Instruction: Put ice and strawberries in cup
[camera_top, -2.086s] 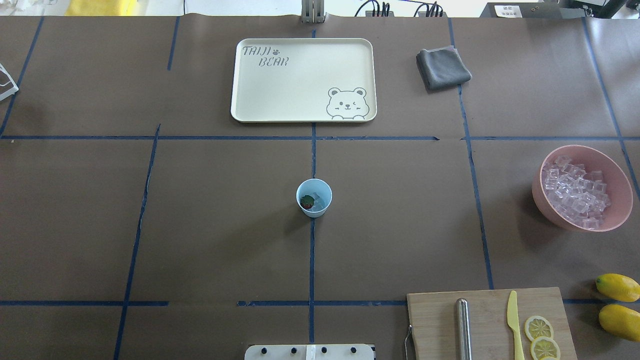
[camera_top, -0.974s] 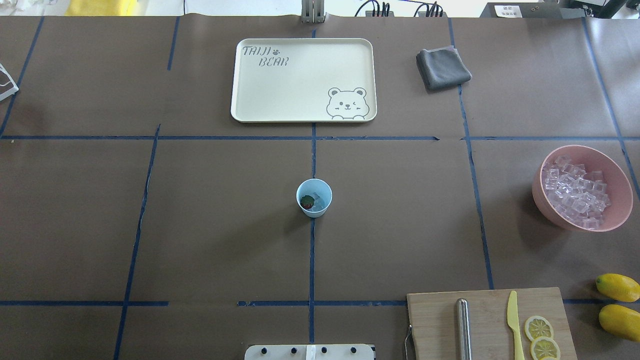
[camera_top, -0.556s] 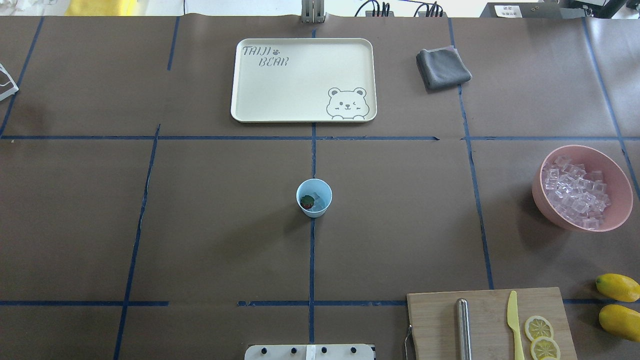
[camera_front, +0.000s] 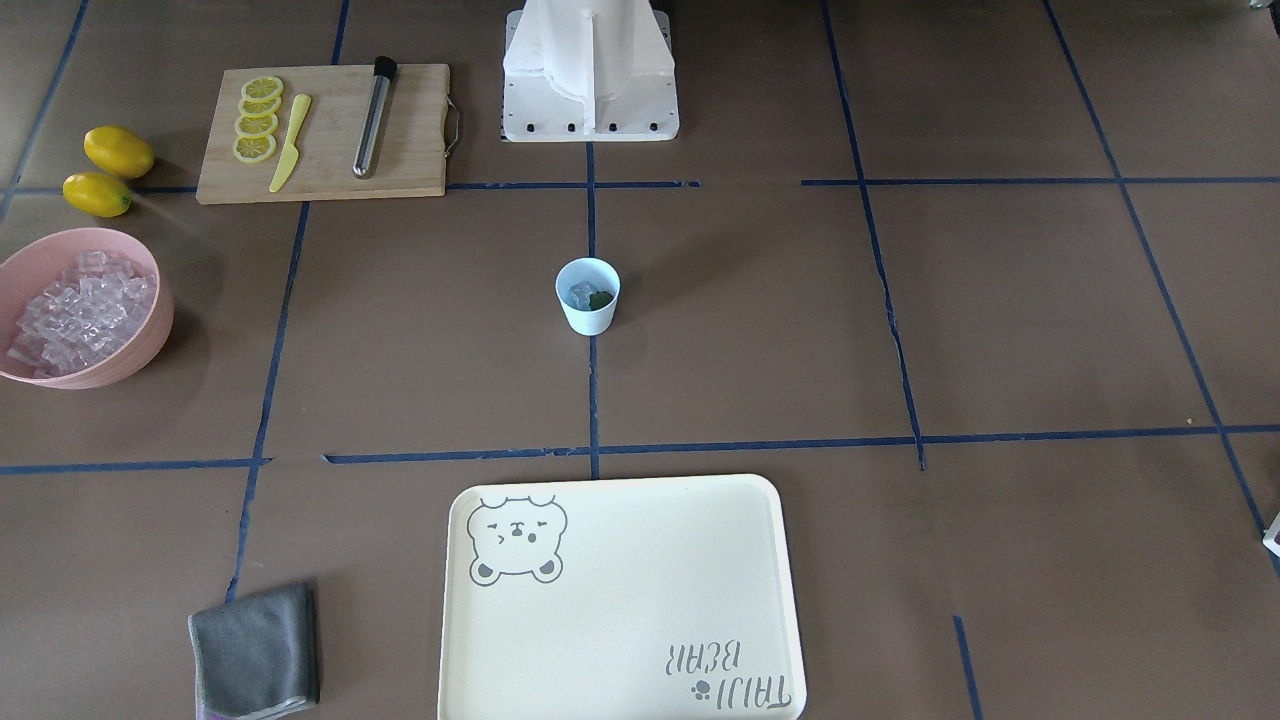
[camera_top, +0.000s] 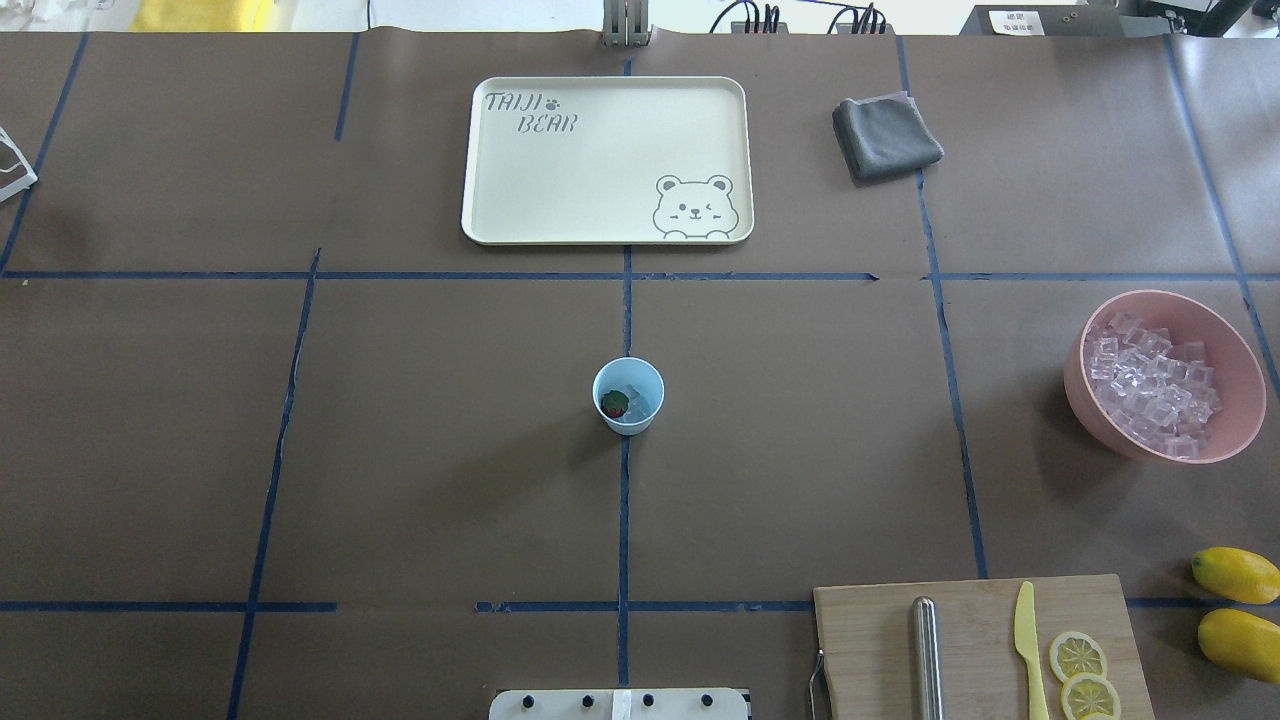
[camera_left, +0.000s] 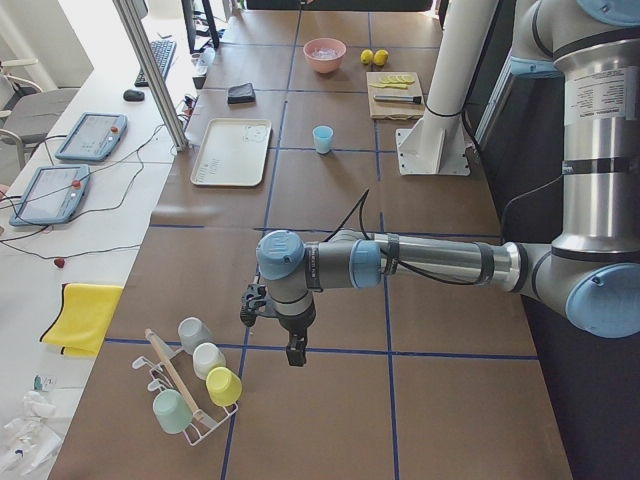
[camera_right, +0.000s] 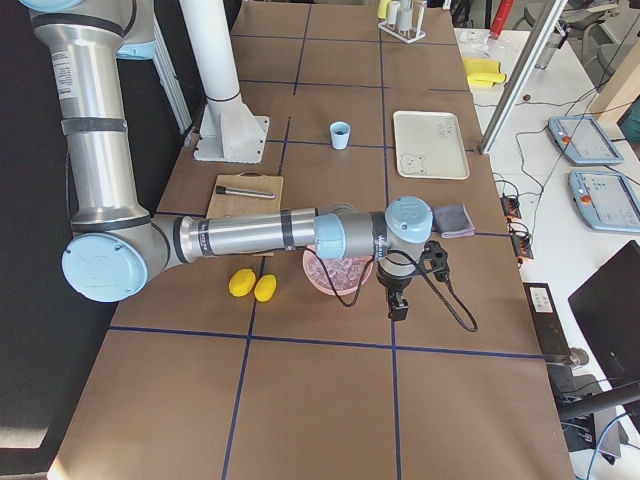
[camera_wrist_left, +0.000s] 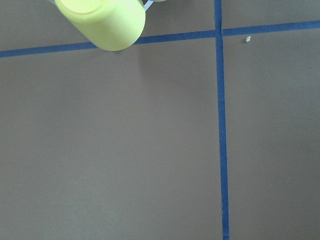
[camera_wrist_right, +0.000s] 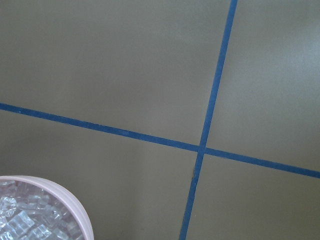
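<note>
Strawberry (camera_top: 614, 404) and ice (camera_top: 641, 405) inside upright cup (camera_top: 630, 425)

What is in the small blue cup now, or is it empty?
Not empty. The upright cup holds a strawberry and a few clear ice cubes low inside, so it is far from full.

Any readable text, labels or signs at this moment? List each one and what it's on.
"TAIJI BEAR", with a paw print, printed on the cream tray; it appears upside down in the front-facing view.
White label on the dark box at the table's far edge: too small to read.
Stickers on the left arm and the right arm: too small to read.
</note>
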